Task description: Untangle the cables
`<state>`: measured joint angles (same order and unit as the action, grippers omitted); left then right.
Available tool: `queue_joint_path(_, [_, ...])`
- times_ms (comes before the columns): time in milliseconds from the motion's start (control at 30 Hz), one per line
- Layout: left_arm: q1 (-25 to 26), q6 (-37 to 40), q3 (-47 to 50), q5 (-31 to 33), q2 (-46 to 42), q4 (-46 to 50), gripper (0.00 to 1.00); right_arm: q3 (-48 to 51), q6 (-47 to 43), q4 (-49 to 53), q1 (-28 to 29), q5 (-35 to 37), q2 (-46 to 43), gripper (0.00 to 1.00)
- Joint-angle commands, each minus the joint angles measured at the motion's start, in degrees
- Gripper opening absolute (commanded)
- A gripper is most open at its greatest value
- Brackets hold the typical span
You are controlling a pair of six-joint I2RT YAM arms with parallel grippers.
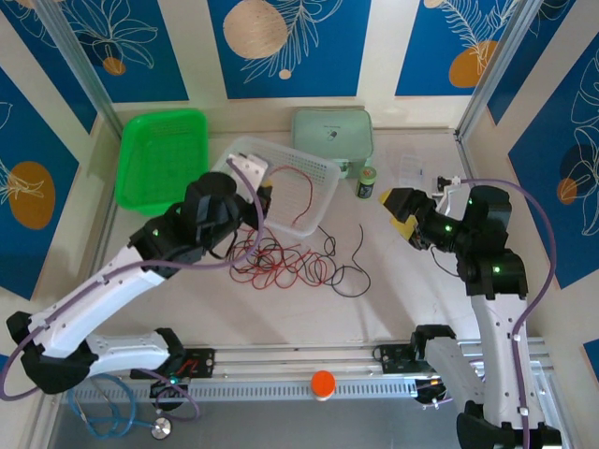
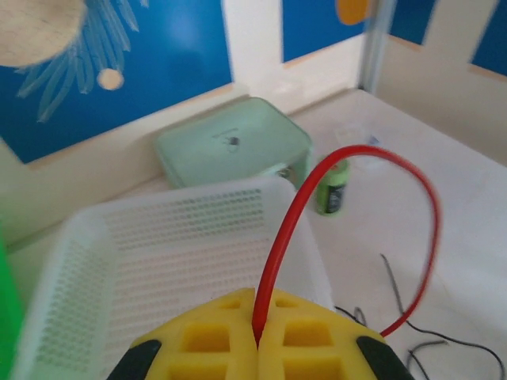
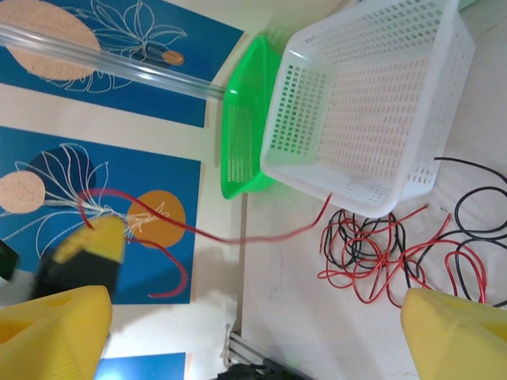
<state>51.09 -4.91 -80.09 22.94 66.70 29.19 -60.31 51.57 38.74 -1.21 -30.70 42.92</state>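
Observation:
The cables lie as a red and black tangle (image 1: 281, 262) on the table in front of the white basket (image 1: 323, 182); the tangle (image 3: 372, 245) also appears in the right wrist view. My left gripper (image 1: 262, 187) hangs over the basket's near edge, shut on the red cable (image 2: 356, 150), which rises from between the yellow jaws (image 2: 257, 336) and arcs down to the right. A red strand (image 3: 238, 236) hangs free in the air. A black cable (image 2: 396, 293) lies loose on the table. My right gripper (image 1: 398, 213) hovers right of the tangle, open and holding nothing (image 3: 253, 340).
A green basket (image 1: 164, 159) stands at the back left beside the white one. A mint lidded box (image 1: 332, 136) and a small green bottle (image 1: 367, 182) sit at the back. An orange knob (image 1: 323, 383) and a stethoscope (image 1: 122, 412) are at the near rail.

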Motion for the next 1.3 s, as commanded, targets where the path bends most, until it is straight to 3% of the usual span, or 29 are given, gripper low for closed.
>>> queue_joint_path(0, [-2.2,-2.1,-9.3,12.5,4.1,13.6,0.00,1.9,-2.7,2.4,-0.1,-3.4,-1.5,0.94])
queue_joint_path(133, [-10.7,-5.4,-16.7,13.6,8.8,18.0,0.00,3.0,-4.2,2.5,-0.1,-4.8,-2.3,0.94])
queue_joint_path(300, [-22.8,-8.5,-21.5,7.0,14.6,18.6,0.00,3.2,-6.4,3.9,0.0,-6.2,-2.4,0.93])
queue_joint_path(500, [-34.5,-10.3,-22.5,0.3,20.4,12.1,0.00,5.2,-6.4,3.7,0.1,-7.9,-2.9,0.92])
queue_joint_path(733, [-46.8,-12.6,-23.6,0.3,29.6,6.8,0.00,11.0,-1.8,-0.5,2.5,-8.2,-5.2,0.91])
queue_joint_path(933, [-53.3,-14.4,-23.4,-1.5,39.8,2.2,0.00,13.3,-1.6,1.3,4.9,-5.6,-6.8,0.90])
queue_joint_path(1267, [-54.1,-15.8,-18.6,-7.0,50.0,-4.2,0.00,15.3,-0.4,1.8,6.5,-2.3,-7.2,0.90])
